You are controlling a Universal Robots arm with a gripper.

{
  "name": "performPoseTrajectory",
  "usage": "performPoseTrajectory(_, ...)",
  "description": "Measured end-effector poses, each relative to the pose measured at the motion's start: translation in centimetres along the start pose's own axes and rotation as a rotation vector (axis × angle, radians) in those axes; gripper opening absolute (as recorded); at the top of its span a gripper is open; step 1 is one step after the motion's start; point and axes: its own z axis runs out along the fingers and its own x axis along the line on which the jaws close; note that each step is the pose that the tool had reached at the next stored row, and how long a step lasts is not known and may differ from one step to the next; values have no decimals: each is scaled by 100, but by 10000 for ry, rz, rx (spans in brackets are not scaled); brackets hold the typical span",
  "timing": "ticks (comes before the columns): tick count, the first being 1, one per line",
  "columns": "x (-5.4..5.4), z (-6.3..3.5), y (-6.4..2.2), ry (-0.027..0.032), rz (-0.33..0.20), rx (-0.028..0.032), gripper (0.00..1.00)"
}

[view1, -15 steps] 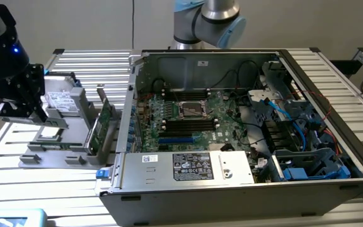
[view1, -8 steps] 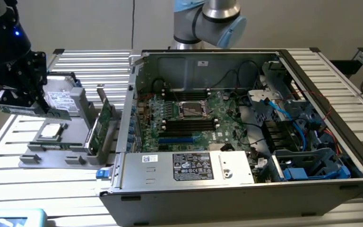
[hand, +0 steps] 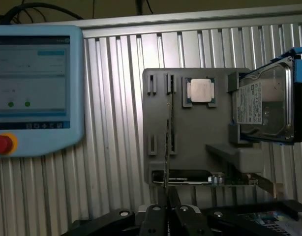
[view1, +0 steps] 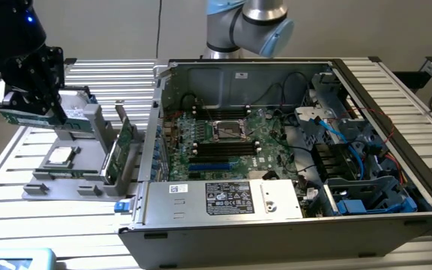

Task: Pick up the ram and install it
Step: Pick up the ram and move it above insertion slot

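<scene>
Nearest in the exterior view, a blue-edged pendant (view1: pixel 4 260) sits at the lower corner of the slatted metal table (view1: pixel 58 222). The wrist view shows its screen and a red stop button (hand: pixel 3 144). Next, an open computer case (view1: pixel 291 230) lies on its side, with the power supply (view1: pixel 224 198) along its near wall. Beyond that is the motherboard (view1: pixel 227 138) with long black slots (view1: pixel 224 147) and a bare processor socket (view1: pixel 229 128). On the exterior view's left, beside the case, a grey holder (view1: pixel 66 188) carries a processor chip (view1: pixel 60 156), also seen from the wrist (hand: pixel 200 91). A broad green card (view1: pixel 122 147) stands on edge in the holder. The wrist view also shows a hard drive (hand: pixel 264 105) mounted at the holder's edge. Further back, over the holder's far end, the gripper (view1: pixel 28 109) is closed narrow on the ram (view1: pixel 25 119). The ram is a slim green stick, lifted clear of the holder, outside the case and well apart from the slots. From the wrist, the ram (hand: pixel 166 147) appears edge-on, pinched between the fingers (hand: pixel 156 219). Farthest back, a second arm's blue-grey joint (view1: pixel 250 22) rises behind the case.
</scene>
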Motion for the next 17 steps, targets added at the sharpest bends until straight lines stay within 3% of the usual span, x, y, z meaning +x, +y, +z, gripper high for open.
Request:
performPoseTrajectory(8, -24, -201, -230, -58, -1, -4, 13)
performPoseTrajectory(17, -66, -269, -618, -54, -2, -13, 13)
